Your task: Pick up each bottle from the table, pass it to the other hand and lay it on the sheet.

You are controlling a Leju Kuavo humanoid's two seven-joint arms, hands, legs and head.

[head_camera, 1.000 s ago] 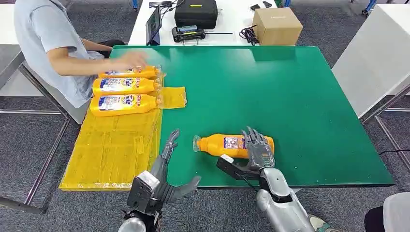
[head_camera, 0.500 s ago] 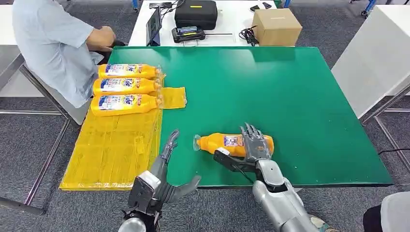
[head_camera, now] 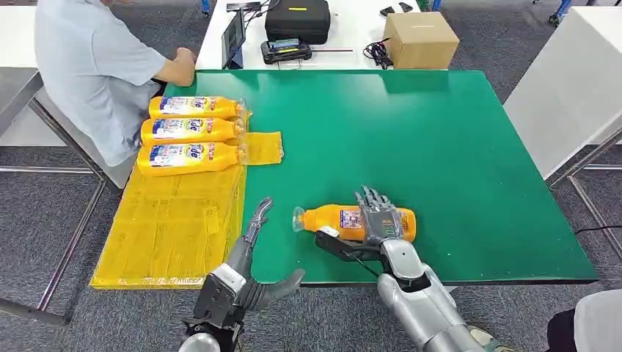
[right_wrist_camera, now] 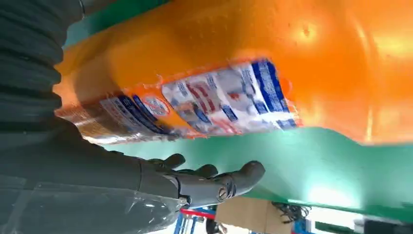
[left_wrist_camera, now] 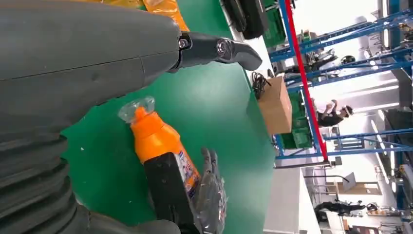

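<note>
My right hand is open over the orange bottle lying on the green table; my left hand, beside the bottle's cap, is released.

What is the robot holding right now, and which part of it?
The right hand is open over the labelled middle of the orange bottle, which lies on the green table; the hand does not grip it. The left hand holds nothing.

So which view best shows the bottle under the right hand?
The head view: the whole bottle lies on the green table, right hand over its middle. The left wrist view shows cap and neck; the right wrist view gives a close, cropped label.
</note>
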